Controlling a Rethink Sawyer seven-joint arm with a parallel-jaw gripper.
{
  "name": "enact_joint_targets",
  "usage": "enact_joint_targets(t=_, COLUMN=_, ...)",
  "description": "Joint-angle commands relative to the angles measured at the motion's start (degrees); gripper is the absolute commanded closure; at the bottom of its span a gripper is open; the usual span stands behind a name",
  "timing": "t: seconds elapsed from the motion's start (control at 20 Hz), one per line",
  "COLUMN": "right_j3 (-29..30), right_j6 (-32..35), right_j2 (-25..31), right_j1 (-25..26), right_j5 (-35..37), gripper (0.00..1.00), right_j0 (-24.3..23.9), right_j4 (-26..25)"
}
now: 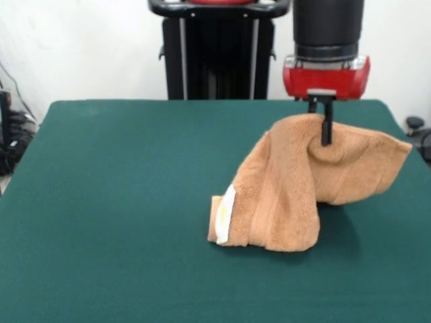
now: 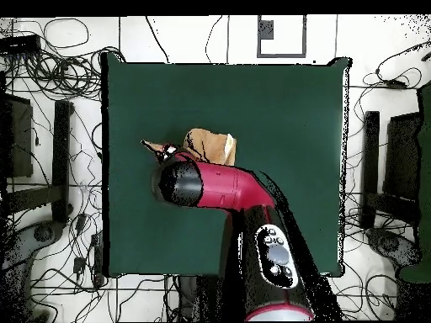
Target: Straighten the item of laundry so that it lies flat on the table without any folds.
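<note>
Toward the right half of the table (image 1: 108,202), in the front view, the gripper (image 1: 326,134) hung from the red wrist of the arm (image 1: 326,40) with its dark fingers pinched on the top fold of the towel (image 1: 296,188), holding that part raised off the felt. The hold looked chosen to let the cloth's own weight pull the folds open, since the lower part rested on the table and anchored it while one wing drooped out to the right, clear of the surface. The towel itself was orange-tan terry, bunched into a tent shape with a deep crease running down under the pinch point, faint woven bands near its lower edge, and a small white label (image 1: 225,214) standing at its left corner (the label marked the end lying nearest the camera). It was far from flat, by my judgement, with at least one layer doubled over. In the overhead view, the arm (image 2: 227,189) reached in from the bottom edge and covered most of the cloth, so only a tan patch of towel (image 2: 210,145) showed beyond the wrist, left of the table's (image 2: 295,101) middle; the gripper was hidden there.
</note>
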Motion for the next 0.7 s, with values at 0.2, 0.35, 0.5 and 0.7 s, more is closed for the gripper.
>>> enact_joint_targets(t=0.2, right_j3=16.5, right_j6=11.9, right_j2=-3.1, right_j1=-8.9, right_j5=-1.9, gripper=1.0, right_j0=5.1, right_j4=0.7)
enact_joint_targets(t=0.35, right_j3=18.9, right_j6=11.1, right_j2=-3.1, right_j1=-11.0, right_j5=-1.6, gripper=1.0, right_j0=4.8, right_j4=1.1)
enact_joint_targets(t=0.5, right_j3=20.4, right_j6=10.2, right_j2=-2.8, right_j1=-11.3, right_j5=-2.6, gripper=1.0, right_j0=4.0, right_j4=0.9)
enact_joint_targets(t=0.7, right_j3=22.8, right_j6=10.0, right_j2=-3.6, right_j1=-12.7, right_j5=-2.0, gripper=1.0, right_j0=3.9, right_j4=0.7)
